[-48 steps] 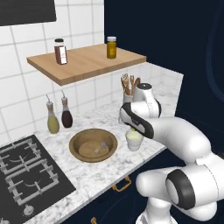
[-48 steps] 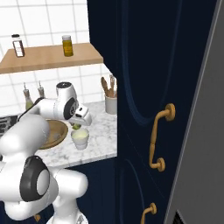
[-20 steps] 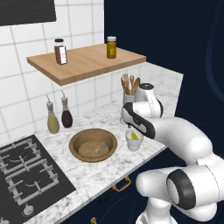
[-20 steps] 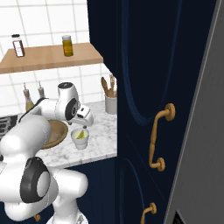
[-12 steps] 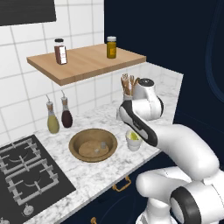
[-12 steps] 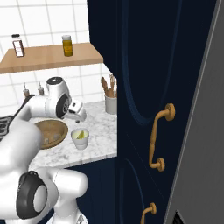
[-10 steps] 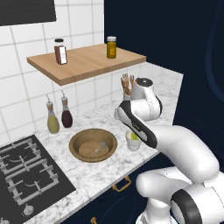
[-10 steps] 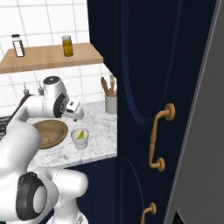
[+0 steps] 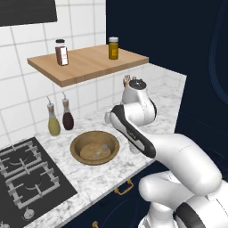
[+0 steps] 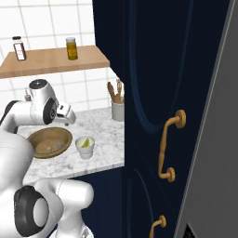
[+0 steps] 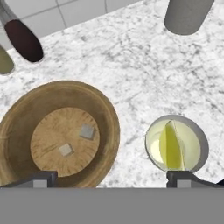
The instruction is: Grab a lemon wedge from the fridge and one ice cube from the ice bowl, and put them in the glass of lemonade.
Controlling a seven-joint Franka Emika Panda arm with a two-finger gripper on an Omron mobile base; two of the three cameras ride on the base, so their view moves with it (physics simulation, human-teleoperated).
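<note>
Hand view: gripper (image 11: 112,179) spread wide and empty, risen off the cup (image 11: 177,144) since a second ago. Yellow wedge (image 11: 170,145) floats inside, ahead-right of the tips; two pale cubes (image 11: 86,131) sit in the round wooden bowl (image 11: 107,113) ahead-left.

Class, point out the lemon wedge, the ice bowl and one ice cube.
lemon wedge (image 11: 171,146), hand view, its middle.
ice bowl (image 11: 110,127), hand view, right rim.
ice cube (image 11: 87,131), hand view, top face.
</note>
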